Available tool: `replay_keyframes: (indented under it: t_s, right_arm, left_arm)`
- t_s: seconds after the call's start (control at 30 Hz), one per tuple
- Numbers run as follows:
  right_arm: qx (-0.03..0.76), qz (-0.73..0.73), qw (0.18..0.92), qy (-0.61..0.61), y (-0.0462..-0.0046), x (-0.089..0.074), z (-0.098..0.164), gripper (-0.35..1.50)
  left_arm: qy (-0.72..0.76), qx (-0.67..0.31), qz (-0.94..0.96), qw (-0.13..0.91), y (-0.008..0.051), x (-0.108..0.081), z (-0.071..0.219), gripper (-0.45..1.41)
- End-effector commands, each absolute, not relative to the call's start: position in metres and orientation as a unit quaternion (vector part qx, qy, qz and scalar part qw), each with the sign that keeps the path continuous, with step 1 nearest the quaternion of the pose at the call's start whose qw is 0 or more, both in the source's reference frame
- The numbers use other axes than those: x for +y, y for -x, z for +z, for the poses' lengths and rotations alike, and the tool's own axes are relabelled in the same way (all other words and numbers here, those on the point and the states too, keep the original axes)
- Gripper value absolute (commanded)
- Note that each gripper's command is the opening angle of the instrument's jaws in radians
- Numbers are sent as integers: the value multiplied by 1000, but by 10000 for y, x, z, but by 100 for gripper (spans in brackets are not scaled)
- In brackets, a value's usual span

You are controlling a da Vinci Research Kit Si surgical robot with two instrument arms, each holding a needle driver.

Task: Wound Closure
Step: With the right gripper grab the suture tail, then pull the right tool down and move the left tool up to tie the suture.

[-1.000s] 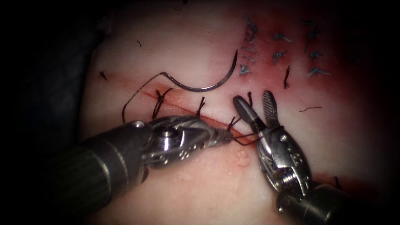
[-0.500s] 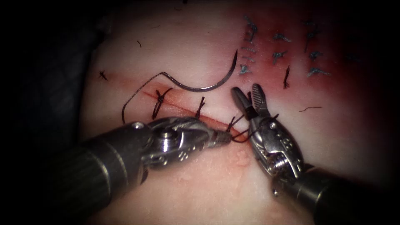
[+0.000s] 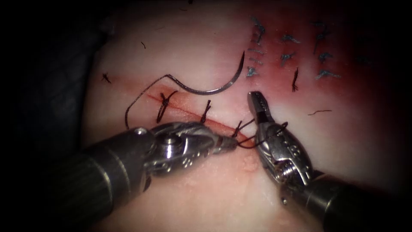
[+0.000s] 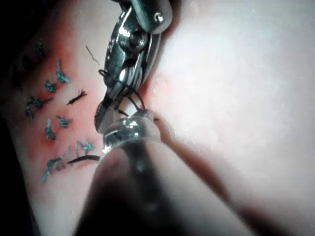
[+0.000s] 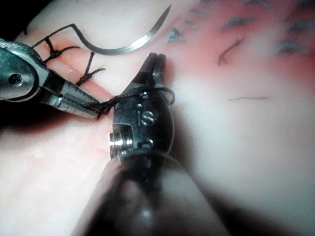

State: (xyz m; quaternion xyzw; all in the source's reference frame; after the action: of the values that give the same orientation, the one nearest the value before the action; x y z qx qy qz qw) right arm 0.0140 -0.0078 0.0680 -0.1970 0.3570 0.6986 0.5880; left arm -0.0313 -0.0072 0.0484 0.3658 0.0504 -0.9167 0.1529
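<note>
The curved needle (image 3: pixel 206 91) lies free on the tissue just behind the cut (image 3: pixel 184 109), not in the tissue; neither tool holds it. It also shows in the right wrist view (image 5: pixel 123 48). Its thread (image 3: pixel 137 99) runs from the needle's tail down to the left. My left tool (image 3: pixel 229 145) (image 5: pixel 93 112) reaches in along the cut, jaws shut on the thread at the rightmost stitch. From there the thread loops around my right tool's wrist (image 3: pixel 277 128). My right tool (image 3: pixel 255 101) (image 5: pixel 155 61) has its jaws shut where a short thread end stands by the cut.
Dark stitches (image 3: pixel 163 105) (image 3: pixel 207 109) cross the cut. Rows of blue-green stitches (image 3: pixel 283 56) sit at the far right on tissue stained with red fluid (image 3: pixel 300 77). Loose cut thread ends (image 3: pixel 319 112) (image 3: pixel 105 77) lie on the tissue.
My right tool's jaws have gone from wide open to shut around the short thread end, and the tool has shifted slightly left. The left tool and the needle have stayed put.
</note>
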Motion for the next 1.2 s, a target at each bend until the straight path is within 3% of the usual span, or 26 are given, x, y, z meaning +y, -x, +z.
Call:
replay_keyframes:
  t_s: [0.03,0.4,0.73,1.2]
  right_arm:
    - [362,697,588,196,-147,-79,681,-35]
    - [401,656,601,217,-154,-90,638,-35]
    - [423,622,617,230,-162,-115,635,-35]
    - [435,595,631,242,-166,-143,648,-35]
  left_arm:
    - [-367,51,-917,148,318,-63,488,-35]
    - [-311,65,-944,91,292,16,496,-35]
    - [-284,85,-953,63,310,78,517,-35]
    - [-313,28,-948,-51,322,183,516,-35]
